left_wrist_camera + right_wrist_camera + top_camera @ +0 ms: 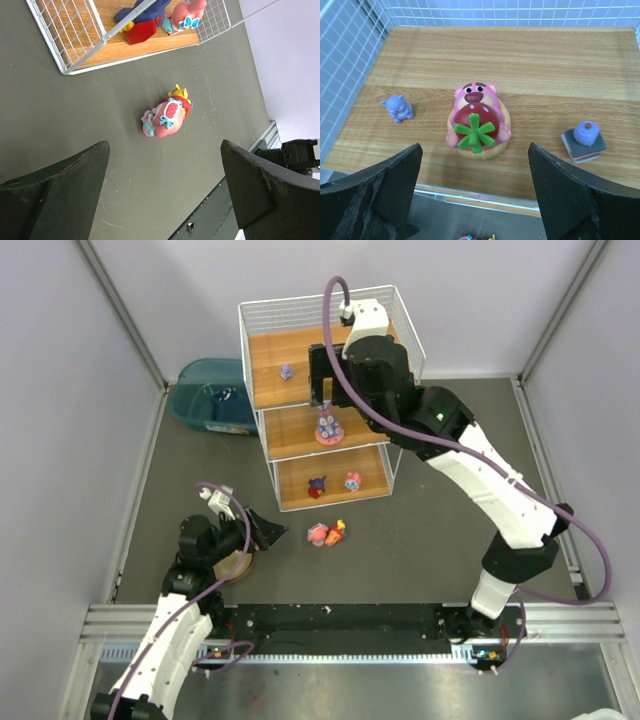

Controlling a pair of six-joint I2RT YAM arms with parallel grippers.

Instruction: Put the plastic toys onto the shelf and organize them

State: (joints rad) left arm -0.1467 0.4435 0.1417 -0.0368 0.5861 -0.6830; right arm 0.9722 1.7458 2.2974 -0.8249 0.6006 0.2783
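Note:
The shelf [300, 345] stands at the back centre. Its top board holds a small purple figure [398, 108], a pink bear with a red strawberry [476, 122] and a purple blob on a small stack [584, 140]. My right gripper [474, 150] hovers open and empty just in front of the bear; in the top view it [320, 390] is over the top tier. The middle tier holds a purple-eared bunny on a pink disc [327, 428]. The bottom tier holds a dark blue and red toy [142, 22] and a pink toy [185, 15]. A pink toy [165, 117] and a yellow and red one [180, 95] lie touching on the table. My left gripper [165, 150] is open and empty, short of them.
A teal bin [210, 395] with a small dark item inside sits left of the shelf. A tan round bowl [236, 565] lies under my left wrist. The black rail [340, 618] runs along the near edge. Grey walls close in both sides.

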